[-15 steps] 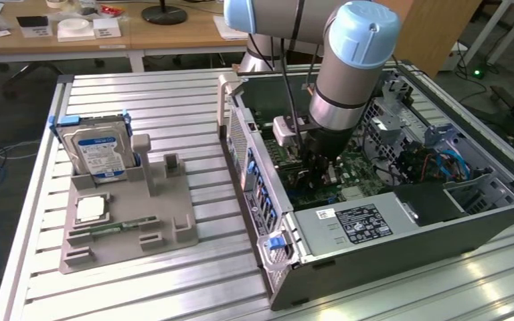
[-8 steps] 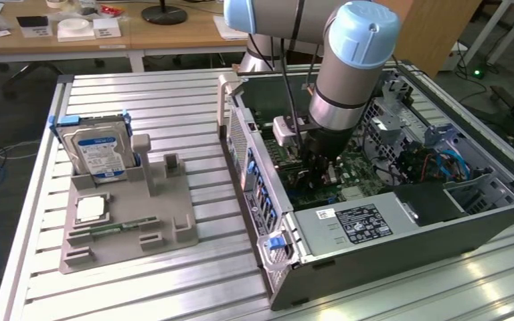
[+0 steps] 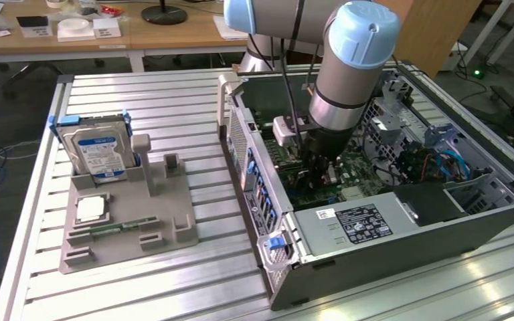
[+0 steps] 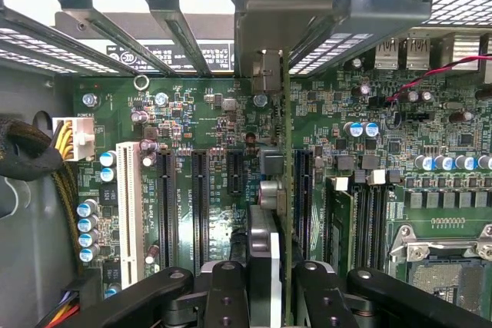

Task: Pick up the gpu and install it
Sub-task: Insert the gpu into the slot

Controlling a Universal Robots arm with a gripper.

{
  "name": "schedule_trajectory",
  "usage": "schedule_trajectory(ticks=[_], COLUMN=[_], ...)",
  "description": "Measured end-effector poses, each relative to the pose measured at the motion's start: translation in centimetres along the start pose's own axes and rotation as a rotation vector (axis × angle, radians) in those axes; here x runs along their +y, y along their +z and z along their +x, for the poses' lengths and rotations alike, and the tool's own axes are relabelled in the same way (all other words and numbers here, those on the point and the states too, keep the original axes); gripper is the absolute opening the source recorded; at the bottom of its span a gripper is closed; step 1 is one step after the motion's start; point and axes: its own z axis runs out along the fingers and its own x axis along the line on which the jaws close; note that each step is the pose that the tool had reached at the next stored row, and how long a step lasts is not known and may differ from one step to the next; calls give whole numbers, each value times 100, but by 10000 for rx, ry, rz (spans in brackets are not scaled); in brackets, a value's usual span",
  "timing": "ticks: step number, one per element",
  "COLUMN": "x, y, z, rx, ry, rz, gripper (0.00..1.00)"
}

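Nearest your wrist camera, the gripper (image 4: 265, 286) stood at the lower centre of the frame, its two black fingers (image 4: 224, 291) closed on the gpu (image 4: 275, 190). You saw the card edge-on: a thin green board edge and a black shroud edge ran from between the fingers toward the centre of the frame, and its metal end bracket (image 4: 265, 71) met the slot openings of the rear panel (image 4: 154, 13) at upper centre. The gpu stood upright over the motherboard (image 4: 200, 120), lined up with the long black expansion slots (image 4: 201, 197) at centre frame; whether its edge connector was seated cannot be told. A white slot (image 4: 129, 209) lay at lower left, with a yellow-and-black cable bundle (image 4: 46, 151) at the left edge. Memory slots (image 4: 361, 220) and an open processor socket (image 4: 442, 266) lay at lower right.

In the exterior view, the arm (image 3: 347, 87) reached down from the upper centre into the open computer case (image 3: 382, 200) at centre right, and the gripper (image 3: 315, 170) was low among the boards there. A grey power supply with a label (image 3: 364, 224) occupied the near end of the case. At the left of the frame, a grey fixture tray (image 3: 123, 221) rested on the slatted aluminium table (image 3: 195, 100). The tray held a hard drive with a blue-white label (image 3: 96, 154) standing upright, a processor (image 3: 92, 208) lying flat, and a narrow green memory stick (image 3: 118, 227).
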Motion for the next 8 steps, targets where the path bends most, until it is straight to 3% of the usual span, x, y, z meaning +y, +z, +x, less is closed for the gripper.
schedule_trajectory(ticks=[8], x=[1], y=[42], z=[2], rx=[2], ry=[-1], rz=[-1], gripper=[28])
